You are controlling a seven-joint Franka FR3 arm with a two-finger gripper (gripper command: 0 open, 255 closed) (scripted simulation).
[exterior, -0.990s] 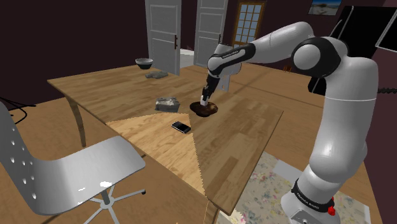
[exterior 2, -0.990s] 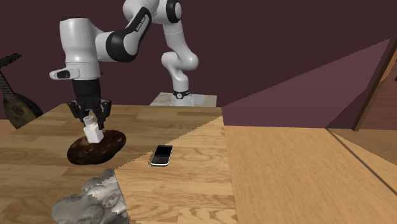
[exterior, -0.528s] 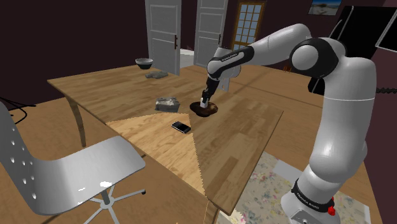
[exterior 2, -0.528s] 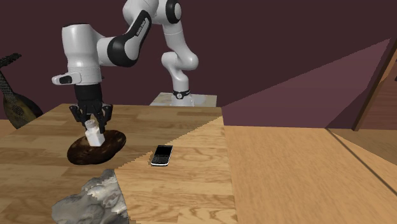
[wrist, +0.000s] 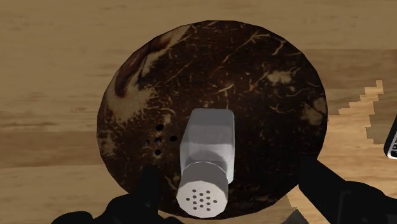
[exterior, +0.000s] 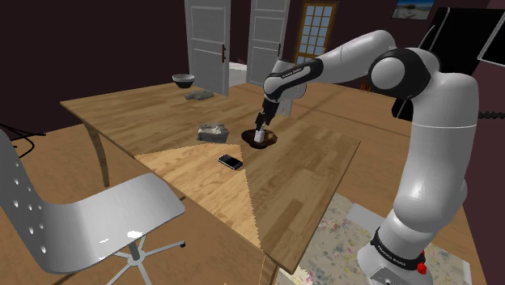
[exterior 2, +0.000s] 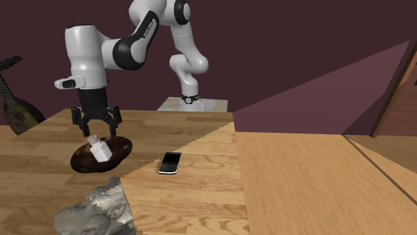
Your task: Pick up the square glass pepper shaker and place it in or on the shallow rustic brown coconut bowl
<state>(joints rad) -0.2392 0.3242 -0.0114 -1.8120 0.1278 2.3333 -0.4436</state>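
The pepper shaker (exterior 2: 99, 148) is a pale square-sided bottle with a perforated cap. It leans tilted inside the shallow dark brown coconut bowl (exterior 2: 119, 152) on the wooden table. My black gripper (exterior 2: 99, 126) hangs just above it, open, with both fingers clear of the shaker. From the shoulder view the shaker (exterior: 258, 137) rests in the bowl (exterior: 270, 139) under the gripper (exterior: 260, 124). Seen from the wrist, the shaker (wrist: 207, 153) lies across the bowl (wrist: 254, 83), cap toward the camera, and the gripper (wrist: 231, 173) straddles it with wide gaps on either side.
A black phone (exterior 2: 171, 162) lies on the table beside the bowl, and a crumpled grey lump (exterior 2: 100, 207) sits nearer the second exterior camera. A grey bowl (exterior: 183, 79) and another grey lump (exterior: 198, 95) stand at the table's far end. A chair (exterior: 89, 219) is by the near edge.
The gripper has opened and let go of the shaker, which dropped slightly and tipped over to lean in the bowl. The hand sank a little.
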